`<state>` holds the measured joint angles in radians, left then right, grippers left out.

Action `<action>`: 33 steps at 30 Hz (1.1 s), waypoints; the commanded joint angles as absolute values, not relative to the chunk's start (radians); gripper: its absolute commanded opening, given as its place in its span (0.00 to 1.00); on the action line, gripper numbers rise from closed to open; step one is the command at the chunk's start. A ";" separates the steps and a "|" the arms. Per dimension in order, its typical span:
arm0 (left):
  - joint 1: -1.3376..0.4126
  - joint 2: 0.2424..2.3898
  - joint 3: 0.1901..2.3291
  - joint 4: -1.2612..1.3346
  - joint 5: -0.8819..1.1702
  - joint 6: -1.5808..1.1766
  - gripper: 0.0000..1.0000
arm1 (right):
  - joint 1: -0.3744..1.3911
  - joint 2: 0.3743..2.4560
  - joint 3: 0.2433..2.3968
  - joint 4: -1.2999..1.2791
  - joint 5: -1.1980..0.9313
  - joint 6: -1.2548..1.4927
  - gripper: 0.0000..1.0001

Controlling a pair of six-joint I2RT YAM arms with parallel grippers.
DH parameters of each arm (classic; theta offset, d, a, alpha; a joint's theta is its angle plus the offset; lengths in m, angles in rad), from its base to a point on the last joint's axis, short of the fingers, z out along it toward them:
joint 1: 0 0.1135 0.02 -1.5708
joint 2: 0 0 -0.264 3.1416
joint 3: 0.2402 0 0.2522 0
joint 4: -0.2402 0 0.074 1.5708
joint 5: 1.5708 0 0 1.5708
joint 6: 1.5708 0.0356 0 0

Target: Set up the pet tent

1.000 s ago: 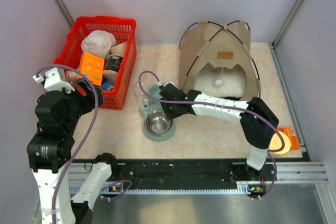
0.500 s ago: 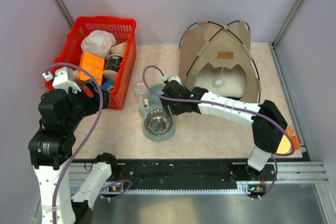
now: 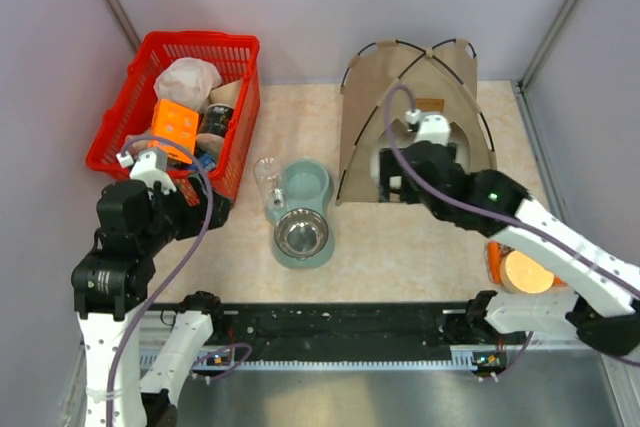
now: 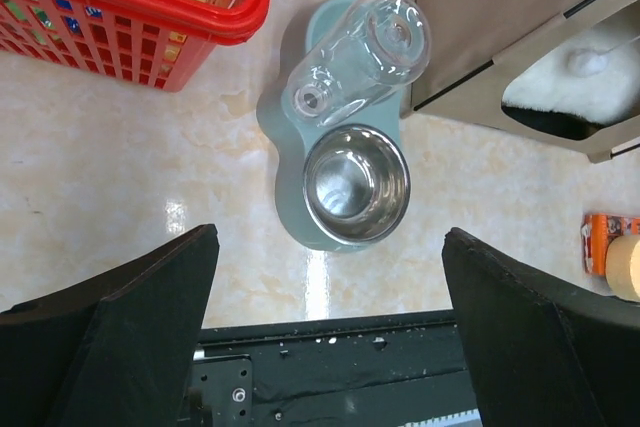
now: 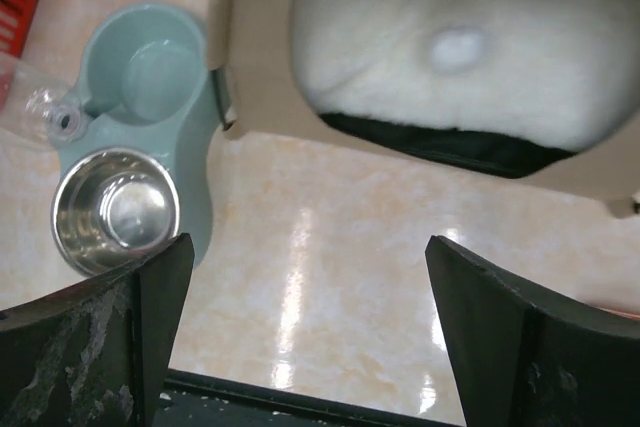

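The table (image 3: 400, 257) carries everything. On it the pet tent (image 3: 400, 97) stands upright just ahead of the right gripper (image 5: 310, 327), whose fingers are spread wide and hold nothing. The red basket (image 3: 200, 39) sits out beyond the left finger of the left gripper (image 4: 325, 317), which is equally wide and empty. The feeder (image 4: 300, 207) lies straight ahead between that gripper's fingers, touching or just beside the tent's corner. The cushion (image 5: 400, 47) fills the tent, with the pompom (image 5: 457, 47) hanging over it.

The tent looks essentially set up, so any last adjustment should be gentle. Grip the fabric edge rather than the thin poles (image 3: 385, 44) (they would flex), and avoid snagging the pompom or nudging the tent into the feeder.

The tent's back is out of sight, as is where the poles seat. From above, the right fingers are visible, spread apart in front of the tent's opening.
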<state>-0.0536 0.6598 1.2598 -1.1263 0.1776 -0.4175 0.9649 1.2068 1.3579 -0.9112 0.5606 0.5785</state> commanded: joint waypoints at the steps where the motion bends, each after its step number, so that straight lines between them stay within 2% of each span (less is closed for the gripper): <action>1: -0.055 0.681 1.321 -1.135 0.148 -0.390 0.99 | 0.910 1.019 1.391 -1.014 0.735 0.517 0.99; 4: -0.055 0.678 1.331 -1.155 0.115 -0.387 0.99 | 0.847 0.945 1.457 -1.083 0.778 0.442 0.99; 7: -0.055 0.692 1.365 -1.206 0.080 -0.374 0.99 | 0.841 0.905 1.534 -1.149 0.892 0.388 0.99; 12: -0.055 0.704 1.417 -1.253 0.069 -0.417 0.99 | 0.841 0.874 1.673 -1.244 0.965 0.357 0.99; 22: -0.064 0.684 1.491 -1.216 0.150 -0.480 0.99 | 0.841 0.838 1.877 -1.359 0.940 0.370 0.99; 33: -0.067 0.675 1.513 -1.181 0.109 -0.543 0.99 | 0.841 0.844 1.922 -1.416 0.885 0.402 0.99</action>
